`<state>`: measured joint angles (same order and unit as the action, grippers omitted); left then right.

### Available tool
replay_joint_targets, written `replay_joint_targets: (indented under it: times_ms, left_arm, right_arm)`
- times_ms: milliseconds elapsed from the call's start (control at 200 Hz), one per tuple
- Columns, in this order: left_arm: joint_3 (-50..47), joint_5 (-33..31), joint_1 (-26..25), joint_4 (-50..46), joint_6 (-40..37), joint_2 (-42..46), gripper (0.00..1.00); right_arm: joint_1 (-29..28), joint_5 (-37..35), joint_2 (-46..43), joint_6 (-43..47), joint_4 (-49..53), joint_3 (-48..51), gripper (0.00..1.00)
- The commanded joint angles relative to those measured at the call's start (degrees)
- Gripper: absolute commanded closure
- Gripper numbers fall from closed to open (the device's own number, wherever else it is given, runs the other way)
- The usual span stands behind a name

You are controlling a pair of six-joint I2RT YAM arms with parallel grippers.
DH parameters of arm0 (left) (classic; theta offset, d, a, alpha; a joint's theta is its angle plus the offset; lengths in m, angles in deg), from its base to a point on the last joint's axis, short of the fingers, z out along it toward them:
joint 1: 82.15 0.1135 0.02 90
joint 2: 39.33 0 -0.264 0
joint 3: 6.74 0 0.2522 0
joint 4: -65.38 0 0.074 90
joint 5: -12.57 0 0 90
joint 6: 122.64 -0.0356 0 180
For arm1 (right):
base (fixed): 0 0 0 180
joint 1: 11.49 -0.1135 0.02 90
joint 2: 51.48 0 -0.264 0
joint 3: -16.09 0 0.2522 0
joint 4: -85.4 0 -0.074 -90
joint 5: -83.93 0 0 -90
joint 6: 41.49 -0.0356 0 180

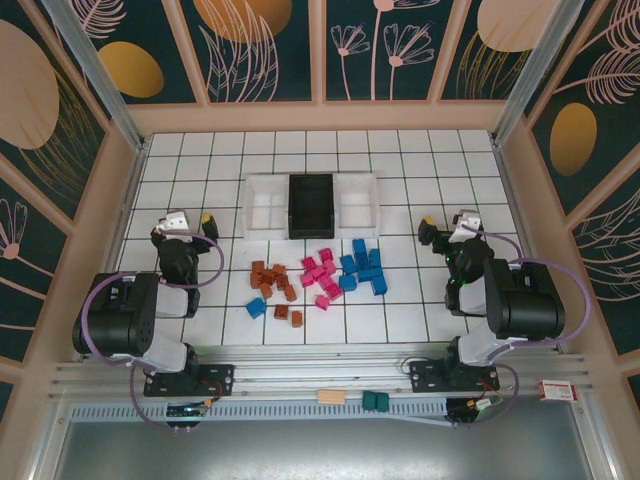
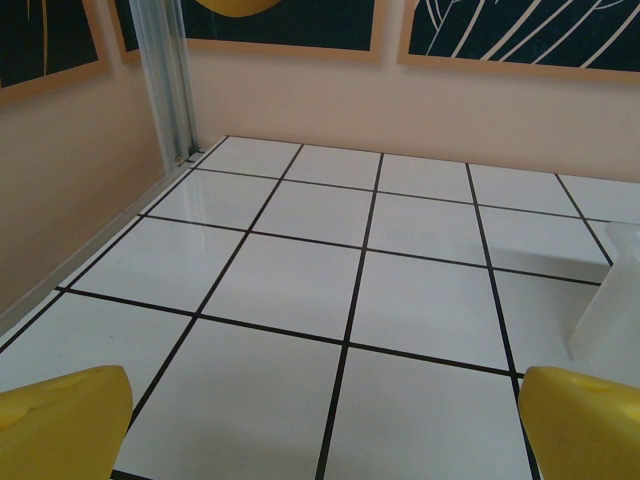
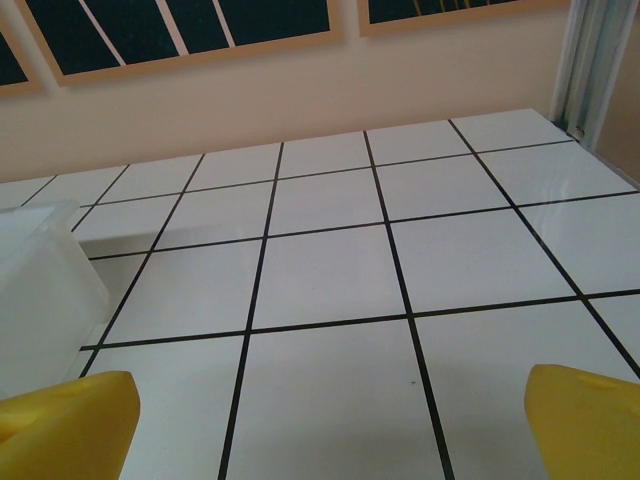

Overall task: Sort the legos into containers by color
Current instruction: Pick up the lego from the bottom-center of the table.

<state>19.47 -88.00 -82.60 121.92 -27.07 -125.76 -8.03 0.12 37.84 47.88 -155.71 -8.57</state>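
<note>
The legos lie in loose groups mid-table: brown-orange ones (image 1: 271, 279) on the left, magenta-pink ones (image 1: 320, 275) in the middle, blue ones (image 1: 362, 268) on the right, and one stray blue brick (image 1: 256, 308) beside the brown group. Behind them stand the containers in a row: a translucent white bin (image 1: 262, 206), a black bin (image 1: 311, 205) and another white bin (image 1: 359, 200). My left gripper (image 1: 190, 223) (image 2: 325, 430) hovers left of the bricks, open and empty, with yellow fingertips (image 2: 60, 420). My right gripper (image 1: 447, 226) (image 3: 330, 425) is to their right, also open and empty.
A white bin's corner (image 2: 612, 305) shows at the right of the left wrist view, and another bin's corner (image 3: 40, 290) at the left of the right wrist view. Beige walls enclose the tiled table (image 1: 420, 170). A tan block (image 1: 331, 397) and dark green blocks (image 1: 375, 401) rest on the front rail.
</note>
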Motion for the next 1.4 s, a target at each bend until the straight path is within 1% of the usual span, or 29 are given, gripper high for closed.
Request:
replay_joint_targets:
  times_ms: [0, 786, 856, 951, 1016, 1101, 1206, 1301, 1396]
  left_arm:
    - [1.0, -0.14, -0.34, 2.65, -0.55, -0.58, 0.01]
    - [0.73, -0.19, -0.34, 3.07, -0.51, -0.35, 0.01]
    - [2.71, -0.37, -0.34, -2.54, -0.37, 1.84, 0.01]
    - [9.48, -1.73, -0.34, -17.36, 0.69, 4.23, 0.01]
    - [12.29, -0.3, -0.34, -21.98, 0.68, 3.8, 0.01]
    - [11.7, -0.41, -0.34, -22.29, 2.1, 4.05, 0.01]
    - [7.87, -1.56, -0.34, -18.84, 3.52, 7.67, 0.01]
    - [5.71, -3.35, -0.34, -17.99, 4.1, 11.59, 0.01]
    - [5.4, -2.52, -0.34, -18.49, 4.51, 15.48, 0.01]
  right_arm:
    - [0.42, 0.75, 0.67, -0.97, -3.44, -0.84, 0.01]
    - [0.53, 0.45, 0.43, -1.18, -3.1, -0.84, 0.01]
    - [0.49, -0.02, -0.63, -1.38, -3.14, -0.49, 0.01]
    - [0.63, -0.49, -0.74, -1.75, -3.94, 0.02, 0.01]
    - [0.74, -0.1, -0.49, -1.76, -3.17, -0.48, 0.01]
    - [0.93, 0.36, -0.26, -1.68, -1.16, -1.57, 0.01]
    - [0.87, 0.02, -1.66, -1.84, -1.41, -0.99, 0.01]
    - [0.91, -1.09, -5.65, -1.95, 4.83, -2.41, 0.01]
    - [0.33, -4.1, -8.13, -2.28, 11.3, -4.56, 0.01]
